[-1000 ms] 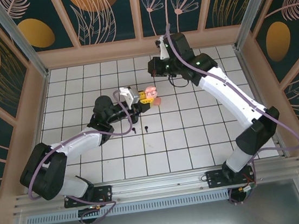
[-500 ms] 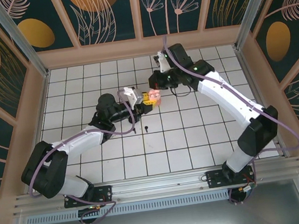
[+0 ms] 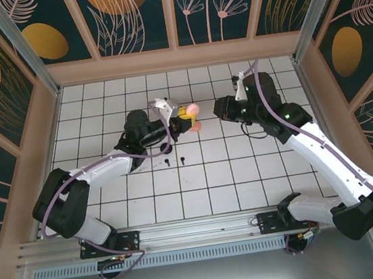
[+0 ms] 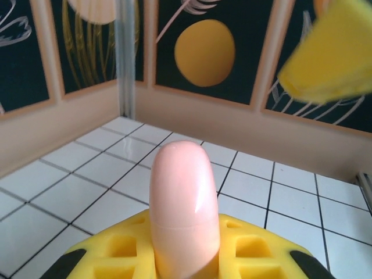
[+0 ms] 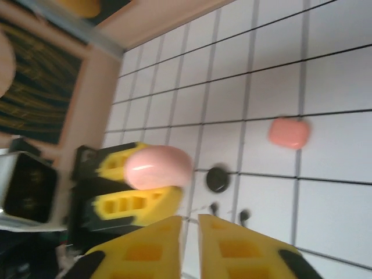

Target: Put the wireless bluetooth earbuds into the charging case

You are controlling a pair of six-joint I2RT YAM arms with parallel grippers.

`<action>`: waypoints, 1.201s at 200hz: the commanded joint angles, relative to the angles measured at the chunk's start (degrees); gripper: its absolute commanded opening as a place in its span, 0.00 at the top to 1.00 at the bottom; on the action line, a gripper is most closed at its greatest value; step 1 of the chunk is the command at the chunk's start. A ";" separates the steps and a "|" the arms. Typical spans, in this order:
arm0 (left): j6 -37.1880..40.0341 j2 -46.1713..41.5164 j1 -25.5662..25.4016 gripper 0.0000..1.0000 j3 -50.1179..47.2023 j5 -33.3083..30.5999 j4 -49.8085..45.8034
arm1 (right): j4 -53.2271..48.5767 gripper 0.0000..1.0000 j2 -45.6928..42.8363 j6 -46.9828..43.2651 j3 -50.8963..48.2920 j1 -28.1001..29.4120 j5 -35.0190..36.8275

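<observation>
- Your left tool point(image 3: 184, 116) pinches a glossy, pale-pink, capsule-shaped charging case point(image 4: 185, 209), held off the white tiled desk point(image 3: 245, 173). A faint seam rings its smooth shell.
- Your right tool point(image 5: 190, 232) hovers just beside the case, its yellow latticed fingers a slit apart, with nothing visible between them.
- Two tiny black stemmed earbuds point(image 3: 183, 159) lie on the tiles near the left arm, apart from the case.
- The step in hand looks like working on the case. Next, open the left tool and let go of the case with care, as slick plastic may slip.

Left tool point(image 3: 185, 116) clamped tight, raised; right tool point(image 5: 190, 221) slightly parted.
</observation>
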 commanded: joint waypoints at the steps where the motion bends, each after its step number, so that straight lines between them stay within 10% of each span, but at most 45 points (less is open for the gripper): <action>1: -5.76 3.19 0.64 1.00 2.29 -6.57 -6.25 | 3.49 0.78 0.38 3.46 -6.82 -0.60 8.11; 46: -17.02 14.55 7.09 1.00 7.04 -1.98 -12.35 | 7.25 0.56 -1.99 5.03 -17.93 -0.60 10.55; 122: -19.82 26.20 10.13 1.00 16.57 -1.45 -22.81 | 8.87 0.53 -3.05 5.56 -22.50 -0.60 9.34; 240: -19.71 30.25 11.62 0.62 16.42 -1.96 -28.75 | 7.74 0.52 -2.85 4.07 -19.25 -0.60 8.83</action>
